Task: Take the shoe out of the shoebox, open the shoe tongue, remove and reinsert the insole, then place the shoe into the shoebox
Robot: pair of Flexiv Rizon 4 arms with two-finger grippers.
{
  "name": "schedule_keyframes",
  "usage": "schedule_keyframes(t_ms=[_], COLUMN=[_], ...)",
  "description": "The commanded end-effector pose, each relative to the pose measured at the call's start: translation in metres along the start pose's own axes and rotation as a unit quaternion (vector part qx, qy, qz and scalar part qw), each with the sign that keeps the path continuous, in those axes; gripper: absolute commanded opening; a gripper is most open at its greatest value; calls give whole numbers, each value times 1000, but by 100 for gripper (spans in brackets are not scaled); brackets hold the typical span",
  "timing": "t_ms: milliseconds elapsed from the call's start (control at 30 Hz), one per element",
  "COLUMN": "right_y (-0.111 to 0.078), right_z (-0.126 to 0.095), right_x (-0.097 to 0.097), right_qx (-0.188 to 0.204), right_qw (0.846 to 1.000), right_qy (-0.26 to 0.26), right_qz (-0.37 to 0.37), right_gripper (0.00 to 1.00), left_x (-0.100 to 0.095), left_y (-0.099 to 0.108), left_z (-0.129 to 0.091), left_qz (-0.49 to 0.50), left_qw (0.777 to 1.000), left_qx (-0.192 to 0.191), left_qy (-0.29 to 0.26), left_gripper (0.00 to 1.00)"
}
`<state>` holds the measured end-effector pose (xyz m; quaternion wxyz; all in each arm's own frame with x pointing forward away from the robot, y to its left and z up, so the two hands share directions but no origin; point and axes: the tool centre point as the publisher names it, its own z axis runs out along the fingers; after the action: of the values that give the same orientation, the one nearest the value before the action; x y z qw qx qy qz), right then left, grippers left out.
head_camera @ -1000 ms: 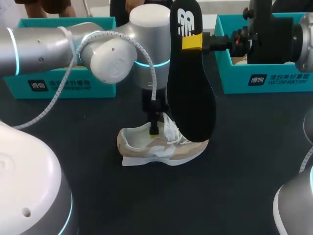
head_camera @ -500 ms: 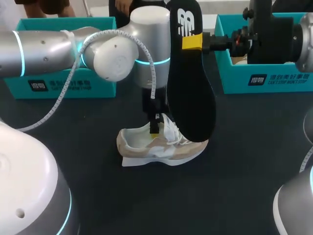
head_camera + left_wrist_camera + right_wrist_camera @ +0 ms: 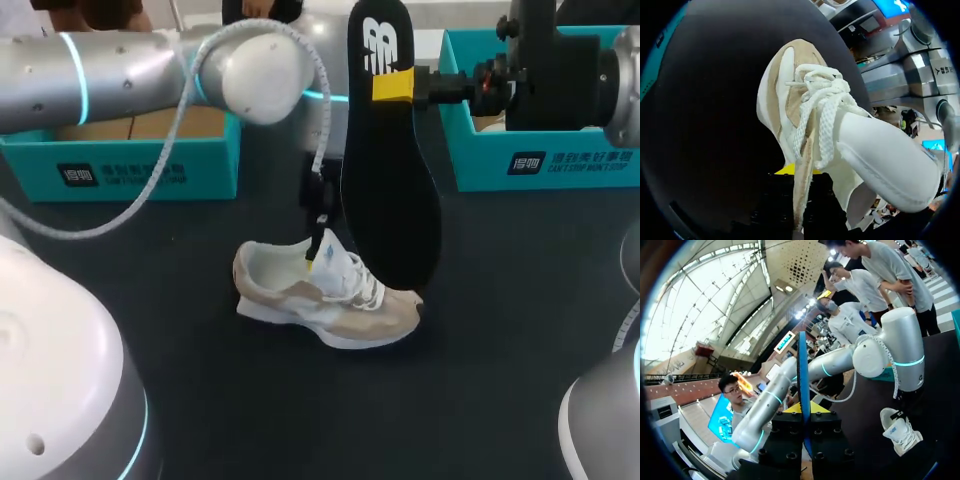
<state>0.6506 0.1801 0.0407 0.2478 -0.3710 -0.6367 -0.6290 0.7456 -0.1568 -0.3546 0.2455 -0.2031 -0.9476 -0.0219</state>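
Head view: beige-and-white mesh sneaker (image 3: 330, 300) out on the black bench (image 3: 200, 400), left end effector (image 3: 317, 252) clamped on its upper. Right end effector (image 3: 392, 85) pinches the black foam insole (image 3: 385, 200) aloft, high above the bench. Insole is out; reinsertion and boxing left.

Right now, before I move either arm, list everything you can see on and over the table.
beige and white lace-up sneaker: one, beige and white, on the table near its middle.
black foam insole: one, black, held on end in the air, its lower end by the sneaker's toe in the head view.
teal cardboard shoeboxes: two, teal, one at the table's far left, the other at its far right.
dark table: one, near black, under everything.
left arm: silver, coming in from the left; left end effector shut on the sneaker's upper by the laces.
right arm: black and silver, coming in from the right; right end effector shut on the insole near its upper end.
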Motion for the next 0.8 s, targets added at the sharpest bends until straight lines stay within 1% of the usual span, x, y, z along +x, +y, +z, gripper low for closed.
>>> schedule_keyframes(t_ms=[33,100,133,167,200,800], right_y=[0,0,0,0,0,0], right_z=[2,2,2,2,2,2], right_x=[0,0,0,0,0,0], right_qx=[-1,-1,-1,-1,-1,-1], right_qw=[1000,1000,1000,1000,1000,1000], right_qy=[-1,-1,-1,-1,-1,-1], right_qz=[1,1,1,1,1,1], right_gripper=[0,0,0,0,0,0], left_x=[3,8,7,7,5,5], left_y=[-3,-1,0,1,1,1], left_z=[-17,-24,-27,-30,-34,-34], left_qz=[281,353,370,378,365,365], left_qw=[941,915,908,907,916,916], left_qx=[-135,-137,-139,-135,-121,-121], left_qy=[130,140,138,127,115,115], left_gripper=[0,0,0,0,0,0])
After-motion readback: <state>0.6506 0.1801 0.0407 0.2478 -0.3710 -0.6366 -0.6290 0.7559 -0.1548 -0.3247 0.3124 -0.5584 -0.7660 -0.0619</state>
